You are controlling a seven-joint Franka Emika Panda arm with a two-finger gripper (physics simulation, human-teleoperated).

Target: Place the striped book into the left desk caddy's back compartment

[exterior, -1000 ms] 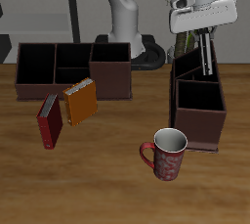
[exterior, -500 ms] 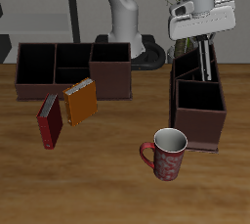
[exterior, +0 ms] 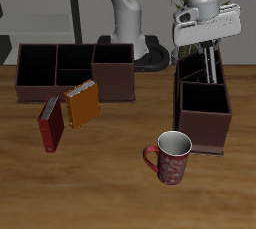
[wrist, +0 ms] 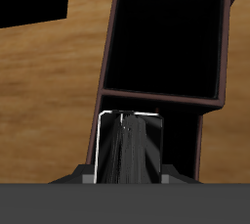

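The striped book (exterior: pixel 211 65) stands upright, its lower part inside the back compartment (exterior: pixel 190 73) of the left desk caddy (exterior: pixel 205 125). My gripper (exterior: pixel 205 53) hangs straight over that compartment and is shut on the book's upper end. In the wrist view the striped book (wrist: pixel 127 150) shows edge-on, grey with dark stripes, between the narrow back compartment's walls (wrist: pixel 184 150). Beyond it lies the caddy's square black front section (wrist: pixel 161 37). My fingertips show at either side of the book.
A red patterned mug (exterior: pixel 170 157) stands just in front of the caddy, nearer the table's front edge. A wide caddy (exterior: pixel 70 68) sits at the back. A red book (exterior: pixel 50 123) and an orange book (exterior: pixel 82 103) lie before it.
My gripper has sunk slightly toward the caddy with the book in it. Nothing else has moved.
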